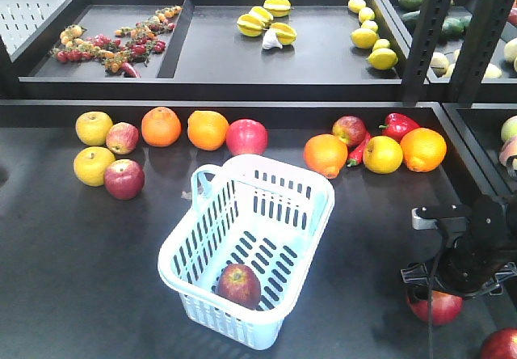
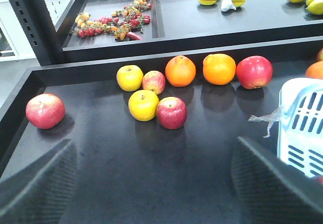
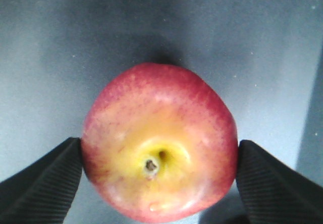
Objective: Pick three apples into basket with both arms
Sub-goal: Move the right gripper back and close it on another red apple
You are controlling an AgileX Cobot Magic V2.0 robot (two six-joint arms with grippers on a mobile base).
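One red apple (image 1: 239,285) lies inside the pale blue basket (image 1: 303,183) at the table's middle. In the right wrist view a red apple (image 3: 159,118) with a yellow stem end sits between both black fingers (image 3: 45,183) of my right gripper (image 3: 159,153), which touch its sides. From the front this apple (image 1: 440,306) shows under the right gripper (image 1: 456,282), low over the table. A further red apple (image 1: 501,344) lies at the bottom right corner. My left gripper (image 2: 156,156) is open over bare table, a red apple (image 2: 171,112) ahead of it and the basket (image 2: 303,133) to its right.
Yellow apples (image 1: 94,165), oranges (image 1: 208,129), red apples (image 1: 123,179) and a red pepper (image 1: 400,124) line the table's back edge. A lone red apple (image 2: 45,110) lies far left. A raised shelf (image 1: 242,84) with small fruit stands behind, and black posts (image 1: 428,27) rise at right.
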